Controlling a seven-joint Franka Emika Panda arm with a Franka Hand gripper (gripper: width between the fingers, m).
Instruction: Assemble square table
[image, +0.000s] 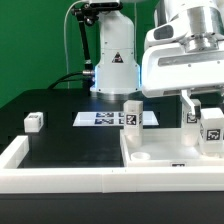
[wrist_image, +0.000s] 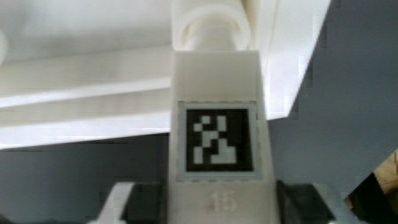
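Note:
The white square slab (image: 165, 146) lies flat at the exterior view's right, with a round recess near its front corner. One tagged white leg (image: 131, 113) stands upright at its far left corner. My gripper (image: 207, 106) hangs over the slab's right side, shut on another tagged leg (image: 211, 128) that it holds upright at the slab. In the wrist view this leg (wrist_image: 221, 130) fills the middle between my two fingers (wrist_image: 135, 204), with its tag facing the camera. Its far end points at the blurred white slab (wrist_image: 80, 100). A third leg (image: 34, 121) lies alone at the left.
The marker board (image: 104, 118) lies flat behind the slab, in front of the arm's base (image: 113, 72). A long white rail (image: 60, 176) borders the front of the black surface and turns up the left side.

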